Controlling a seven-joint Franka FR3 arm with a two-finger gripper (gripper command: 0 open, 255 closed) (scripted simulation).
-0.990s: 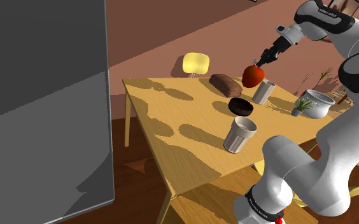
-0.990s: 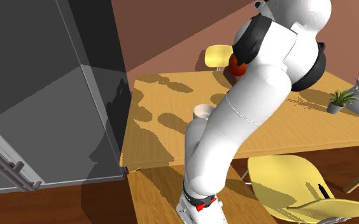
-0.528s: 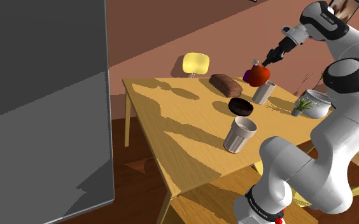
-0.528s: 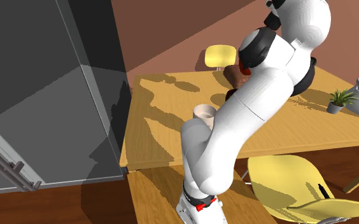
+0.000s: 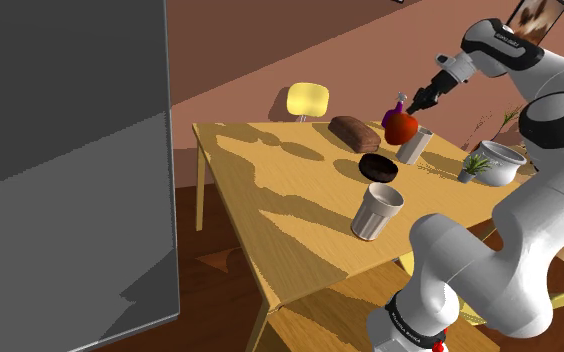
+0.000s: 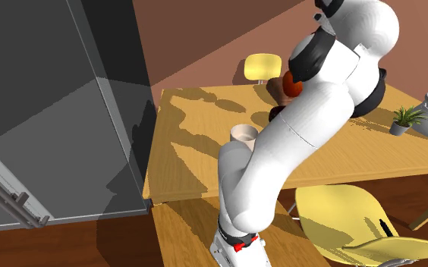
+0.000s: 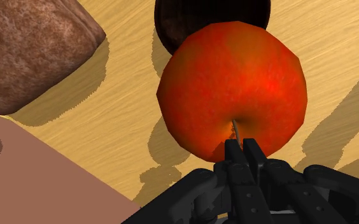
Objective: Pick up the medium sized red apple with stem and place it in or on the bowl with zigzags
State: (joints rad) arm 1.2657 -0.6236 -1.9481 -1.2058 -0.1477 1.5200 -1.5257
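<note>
1. The gripper (image 7: pixel 244 146) is pinched narrow on the stem of the red apple (image 7: pixel 232 86); the fruit hangs in the air over the far part of the wooden table (image 5: pixel 270 200).
2. A dark bowl (image 5: pixel 378 167) sits on the table close below the apple; a brown loaf (image 5: pixel 350 130) lies nearby.

The apple (image 5: pixel 401 128) sinks lower in the shoulder view, hanging from the gripper (image 5: pixel 411 104). A purple thing (image 5: pixel 401 104) now peeks above it, and the arm (image 6: pixel 311 129) leans further right.

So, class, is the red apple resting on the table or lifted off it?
Lifted. The gripper is shut on the stem of the apple, which hangs above the table, its shadow on the wood.
</note>
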